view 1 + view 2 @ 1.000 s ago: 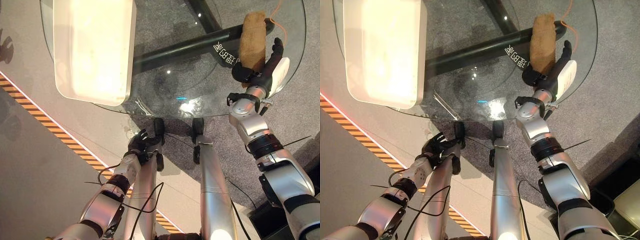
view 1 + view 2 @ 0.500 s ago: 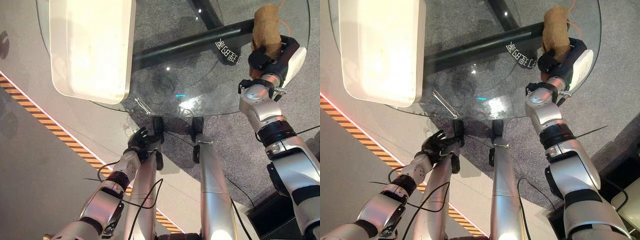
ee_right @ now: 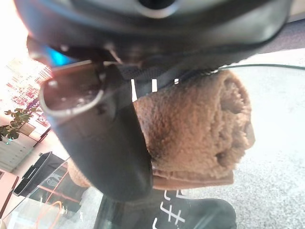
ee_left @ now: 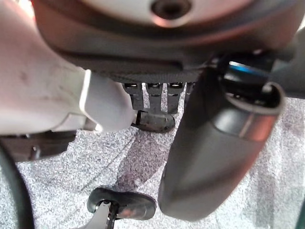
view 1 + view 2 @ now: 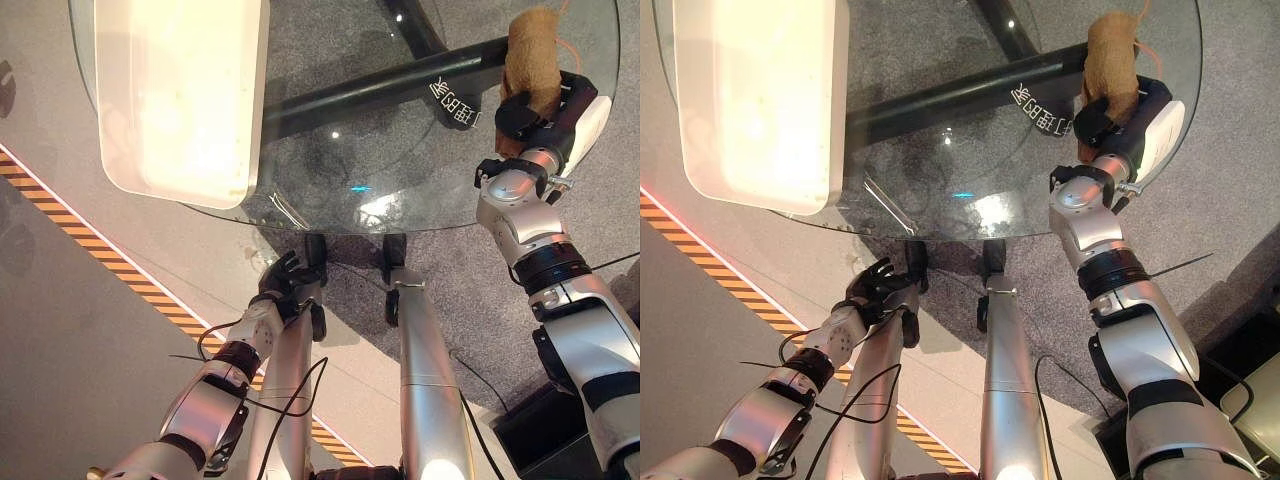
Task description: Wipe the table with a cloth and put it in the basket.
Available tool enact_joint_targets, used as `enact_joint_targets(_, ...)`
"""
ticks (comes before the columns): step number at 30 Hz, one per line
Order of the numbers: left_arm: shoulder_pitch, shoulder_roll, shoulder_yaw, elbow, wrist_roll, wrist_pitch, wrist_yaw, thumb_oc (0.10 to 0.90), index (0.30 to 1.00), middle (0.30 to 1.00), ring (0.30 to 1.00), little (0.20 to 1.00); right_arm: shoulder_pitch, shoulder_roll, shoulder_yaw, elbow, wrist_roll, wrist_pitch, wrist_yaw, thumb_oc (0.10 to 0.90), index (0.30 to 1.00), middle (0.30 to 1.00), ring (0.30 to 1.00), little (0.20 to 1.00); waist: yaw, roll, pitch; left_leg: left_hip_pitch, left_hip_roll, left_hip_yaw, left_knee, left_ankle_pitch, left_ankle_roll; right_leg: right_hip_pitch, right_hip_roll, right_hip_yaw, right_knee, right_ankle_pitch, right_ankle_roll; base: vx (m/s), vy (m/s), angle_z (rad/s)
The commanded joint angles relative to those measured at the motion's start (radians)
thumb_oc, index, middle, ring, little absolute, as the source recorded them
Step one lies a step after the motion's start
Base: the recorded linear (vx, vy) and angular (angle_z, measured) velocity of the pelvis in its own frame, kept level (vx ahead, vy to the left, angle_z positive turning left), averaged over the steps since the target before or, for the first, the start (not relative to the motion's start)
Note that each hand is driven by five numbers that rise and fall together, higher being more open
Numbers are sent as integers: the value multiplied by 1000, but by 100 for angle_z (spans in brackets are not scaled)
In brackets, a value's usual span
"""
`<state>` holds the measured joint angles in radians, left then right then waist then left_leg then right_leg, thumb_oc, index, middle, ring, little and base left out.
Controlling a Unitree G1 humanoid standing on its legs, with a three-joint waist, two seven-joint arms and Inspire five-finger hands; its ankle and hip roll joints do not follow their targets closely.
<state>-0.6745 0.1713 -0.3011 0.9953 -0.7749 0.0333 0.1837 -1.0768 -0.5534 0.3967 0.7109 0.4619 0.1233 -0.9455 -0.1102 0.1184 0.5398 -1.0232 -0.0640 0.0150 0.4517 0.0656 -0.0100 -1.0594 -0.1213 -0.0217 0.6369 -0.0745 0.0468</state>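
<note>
- Where the round glass tabletop [image 5: 400,150] curves away at its far right edge, the right robot hand [image 5: 545,115] has its fingers curled round the rolled brown cloth [image 5: 530,55].
- The white basket [image 5: 180,90] sits on the tabletop's left side, well apart from the cloth.
- The left robot hand [image 5: 285,285] hangs below the near rim, fingers loosely spread, holding nothing.

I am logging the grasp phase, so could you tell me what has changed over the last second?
The right robot hand went from open beside the brown cloth to curled around it, moving slightly toward the far right of the glass table. The white basket stayed put, and the left robot hand stayed low beside the table.
</note>
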Motion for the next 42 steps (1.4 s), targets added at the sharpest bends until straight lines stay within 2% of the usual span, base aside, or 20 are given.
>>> enact_joint_targets(1,46,-5,2,-5,-25,18,26,800,900,900,900,900,26,44,39,-73,-21,9,122,100,300,300,300,200,18,59,-20,0,-18,-10,3,-76,1,-9,27,96,-138,53,64,15,51,0)
enact_joint_targets(6,46,-11,9,-24,-25,24,35,800,900,900,900,900,8,46,67,-118,-57,19,217,100,300,300,300,200,19,67,-20,-6,-23,-9,1,-73,2,-15,29,103,-145,55,64,9,49,0)
enact_joint_targets(11,51,-21,1,-52,-30,27,43,800,900,900,900,900,5,57,132,-196,-95,73,345,100,300,300,300,200,20,78,-20,-19,-28,-9,4,-67,0,-31,31,110,-143,53,62,7,45,0)
enact_joint_targets(17,84,-26,-10,-74,-20,-3,21,800,900,900,900,900,47,84,220,-274,-126,116,441,100,300,300,300,200,24,84,-20,-27,-31,-7,2,-59,-2,-38,35,112,-147,54,59,1,3,-1)
enact_joint_targets(26,129,-25,-34,-94,-9,-41,1,800,900,900,900,900,112,115,316,-306,-157,125,496,100,300,300,300,200,30,88,-20,-34,-36,-14,8,-52,-7,-44,42,114,-140,53,55,1,-11,13)
enact_joint_targets(35,150,-7,-41,-95,10,-57,-27,800,900,900,900,900,155,132,382,-300,-148,126,497,100,300,300,300,200,36,83,-20,-49,-35,-21,26,-51,-13,-55,42,112,-126,53,53,-4,-38,10)
enact_joint_targets(42,146,3,-49,-94,9,-52,-18,800,900,900,900,900,170,144,388,-296,-105,119,421,100,300,300,300,200,41,72,-20,-53,-38,-34,35,-54,-13,-59,43,112,-119,57,54,-3,-17,1)
